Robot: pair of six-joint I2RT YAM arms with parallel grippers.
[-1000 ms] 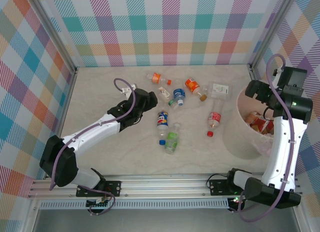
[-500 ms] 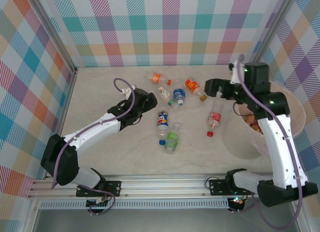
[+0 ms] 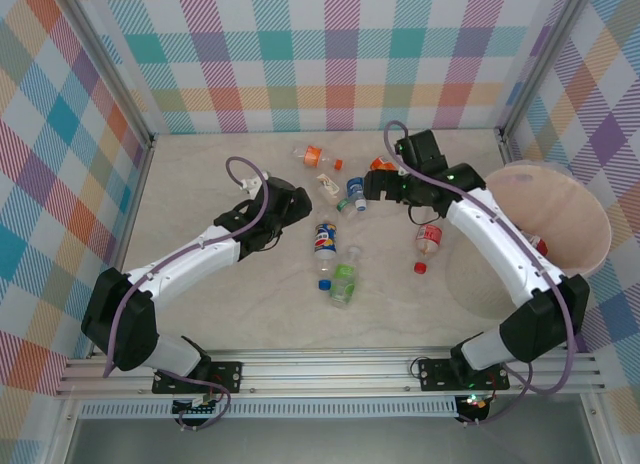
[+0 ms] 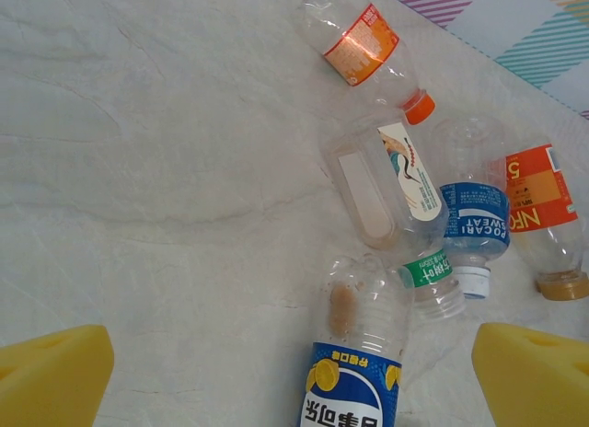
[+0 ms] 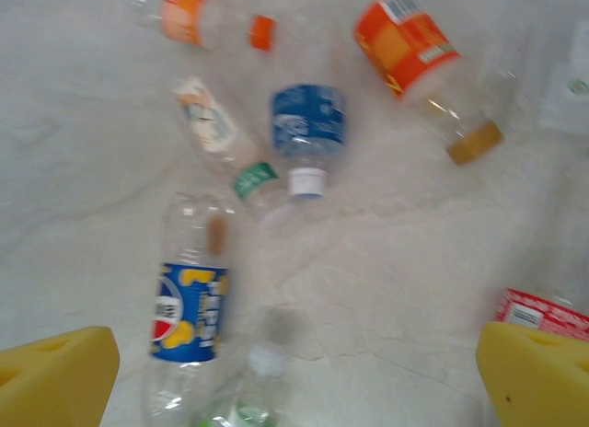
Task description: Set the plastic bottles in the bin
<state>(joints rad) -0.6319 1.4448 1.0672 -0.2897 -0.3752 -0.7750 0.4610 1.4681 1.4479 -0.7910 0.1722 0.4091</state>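
Left gripper (image 3: 298,206), right gripper (image 3: 372,186): we see both spread apart, empty, above small clear plastic bottles (image 3: 325,240) on desk (image 3: 195,189).

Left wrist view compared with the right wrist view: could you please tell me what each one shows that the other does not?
The left wrist view takes in a strip of plaid wall at its top right corner. The right wrist view adds the green-labelled bottle at its bottom edge and the red-labelled bottle at right. Both share five lying bottles: the orange-capped bottle, the white-labelled bottle, the Pocari Sweat bottle, the brown-capped bottle and the blue-and-yellow-labelled bottle.
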